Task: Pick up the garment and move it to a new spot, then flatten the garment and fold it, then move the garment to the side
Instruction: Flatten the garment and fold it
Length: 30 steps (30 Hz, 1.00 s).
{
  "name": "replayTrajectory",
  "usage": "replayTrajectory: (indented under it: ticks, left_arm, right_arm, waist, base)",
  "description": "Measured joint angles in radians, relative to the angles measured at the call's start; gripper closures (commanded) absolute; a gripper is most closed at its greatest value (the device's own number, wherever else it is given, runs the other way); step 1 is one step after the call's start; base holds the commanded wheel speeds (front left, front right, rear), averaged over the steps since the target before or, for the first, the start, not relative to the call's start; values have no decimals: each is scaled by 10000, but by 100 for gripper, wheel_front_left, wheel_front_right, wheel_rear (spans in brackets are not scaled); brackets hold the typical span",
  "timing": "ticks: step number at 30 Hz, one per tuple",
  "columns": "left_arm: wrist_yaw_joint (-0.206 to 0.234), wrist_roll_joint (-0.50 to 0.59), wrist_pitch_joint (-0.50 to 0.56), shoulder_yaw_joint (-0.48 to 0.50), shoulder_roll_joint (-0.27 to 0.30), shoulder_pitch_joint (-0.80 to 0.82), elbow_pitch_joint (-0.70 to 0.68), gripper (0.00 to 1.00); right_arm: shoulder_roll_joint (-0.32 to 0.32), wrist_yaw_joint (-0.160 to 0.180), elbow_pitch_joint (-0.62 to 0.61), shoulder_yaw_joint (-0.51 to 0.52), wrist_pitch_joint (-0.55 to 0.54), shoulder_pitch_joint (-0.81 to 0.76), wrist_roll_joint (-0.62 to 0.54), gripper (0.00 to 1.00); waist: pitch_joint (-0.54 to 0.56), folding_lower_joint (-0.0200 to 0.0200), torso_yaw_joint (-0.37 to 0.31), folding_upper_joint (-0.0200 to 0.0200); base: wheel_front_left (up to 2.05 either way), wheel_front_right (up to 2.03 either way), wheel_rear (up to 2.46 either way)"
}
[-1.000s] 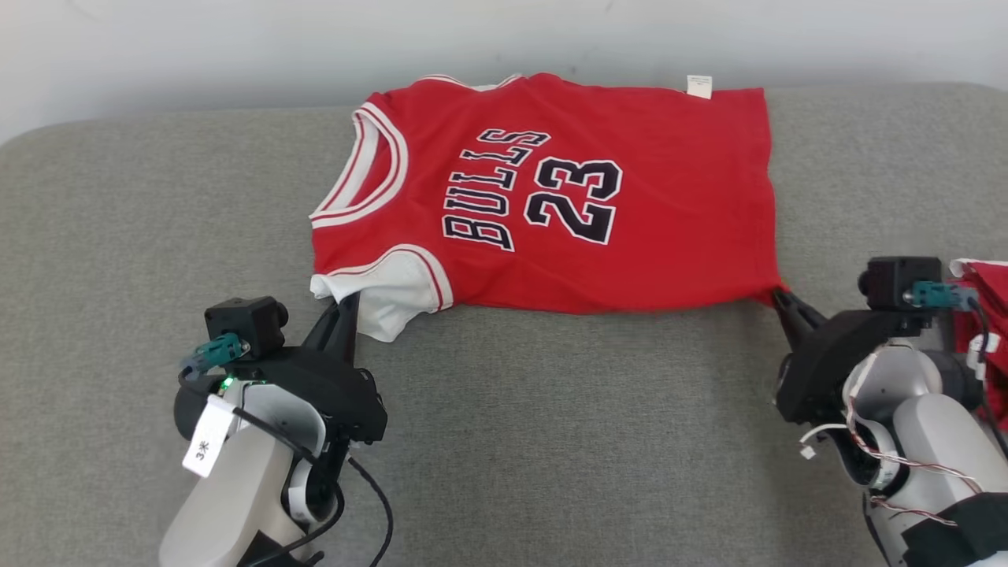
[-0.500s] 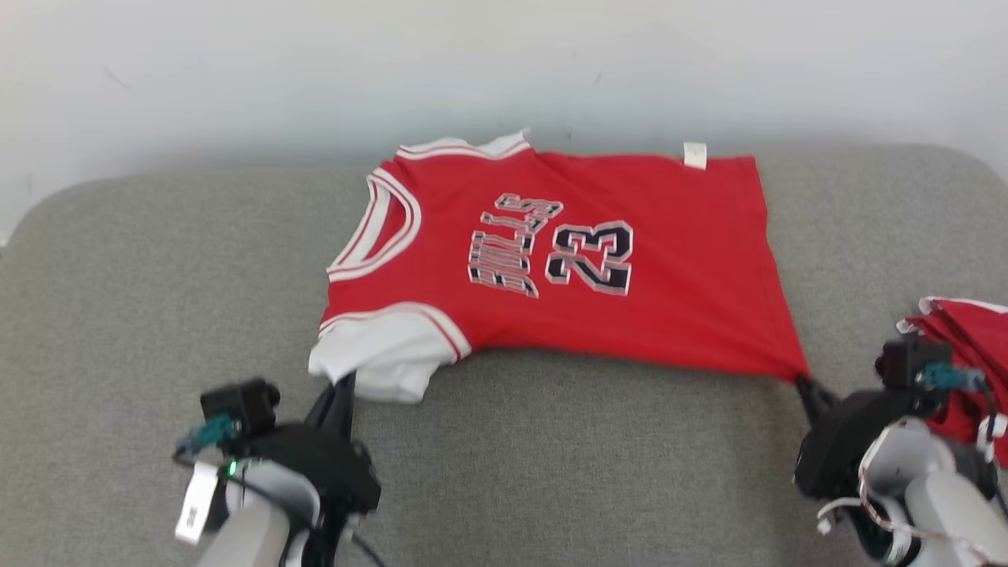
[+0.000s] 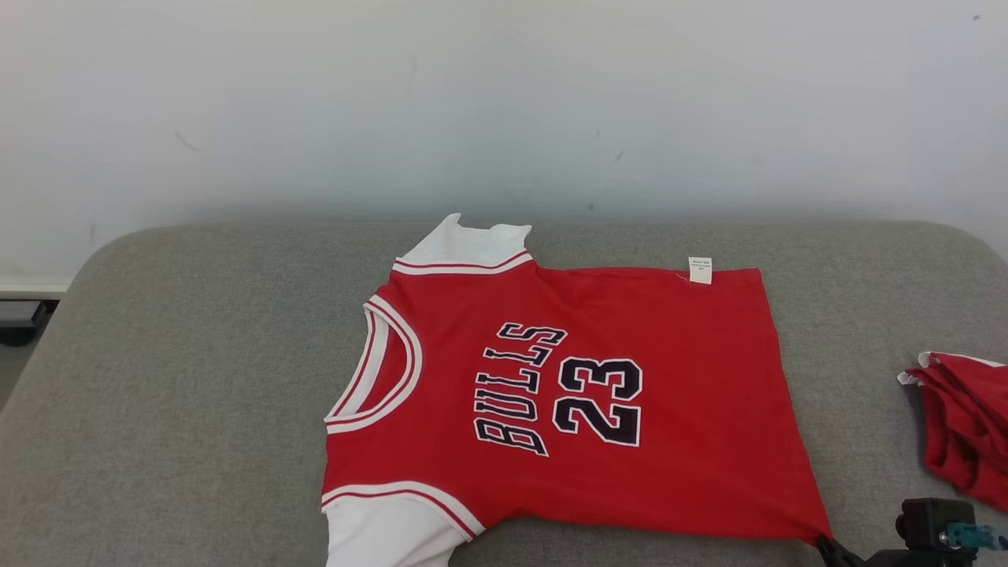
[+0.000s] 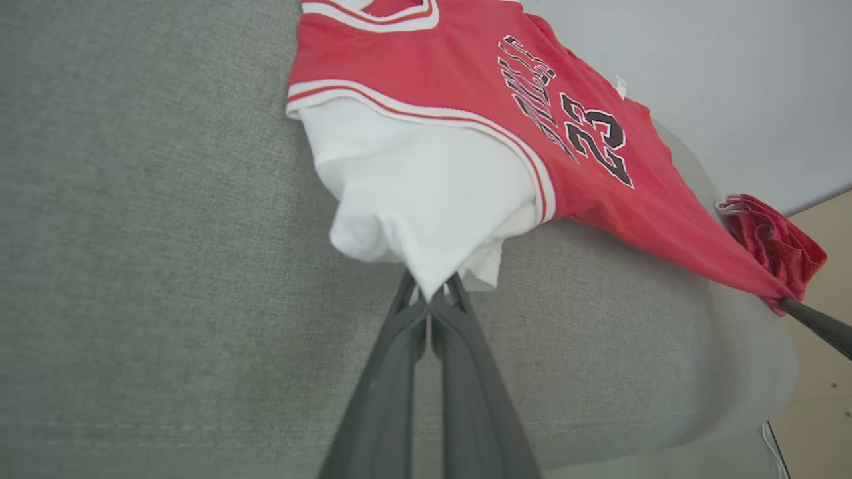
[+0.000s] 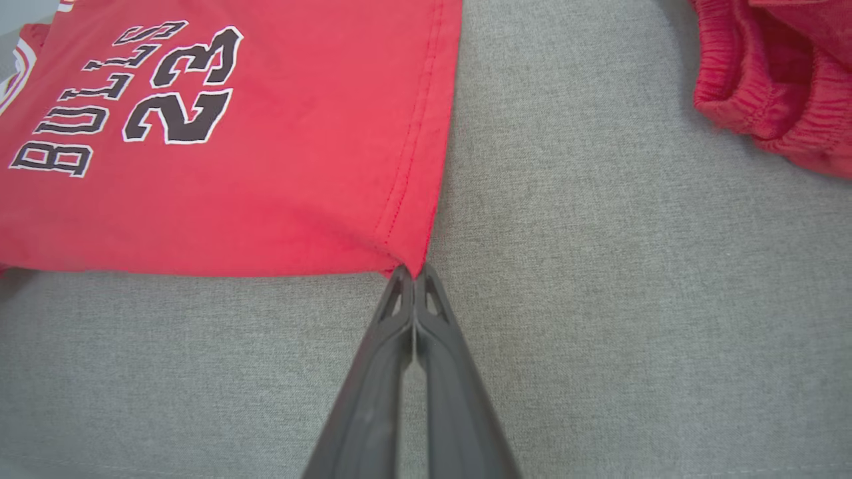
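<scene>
Camera tilted up; left gripper (image 4: pixel 431 296) clamped on garment (image 3: pixel 693 378) sleeve; right gripper (image 5: pixel 414 273) clamped on hem corner

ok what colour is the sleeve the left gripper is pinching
White, with a red-striped edge; the left wrist view shows the sleeve best.

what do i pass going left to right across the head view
grey cushion → red bulls 23 jersey → right gripper, shut on the jersey's near hem corner → bunched red shorts
</scene>
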<state>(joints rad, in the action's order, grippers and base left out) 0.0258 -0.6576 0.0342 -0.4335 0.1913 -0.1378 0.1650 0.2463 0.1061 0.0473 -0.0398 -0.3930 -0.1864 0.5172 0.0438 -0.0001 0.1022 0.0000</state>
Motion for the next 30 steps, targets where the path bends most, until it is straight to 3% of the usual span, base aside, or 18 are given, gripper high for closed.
replayTrajectory:
  ticks: [8, 23, 24, 25, 30]
  left_arm:
    - [257, -46, 650, -184, 130, -1065, -928, 100]
    - [585, -351, 1743, -38, 560, -1343, -1822, 100]
    - [625, -449, 2117, -119, 633, -1508, -1829, 53]
    - [637, -445, 2207, -176, 623, -1506, -1829, 0]
    - [809, -219, 2211, 368, 775, -1401, -2136, 0]
  right_arm:
    - [63, 98, -581, 318, -430, -525, -213, 100]
    - [35, 174, -1152, 617, -1269, -920, -673, 100]
    - [-31, 182, -1147, 545, -1572, -957, -878, 0]
    - [-142, 182, -1139, 520, -1653, -967, -884, 0]
    - [-430, 184, -1185, 1104, -2036, -905, -1492, 0]
  waist:
    - [-95, 0, 2, 0]
    - [-269, 1, 155, 0]
    - [-324, 0, 137, 0]
    - [-347, 1, 127, 0]
    - [-338, 1, 118, 0]
  base:
    - [0, 0, 0]
    - [0, 0, 0]
    - [0, 0, 0]
    - [0, 0, 0]
    - [0, 0, 0]
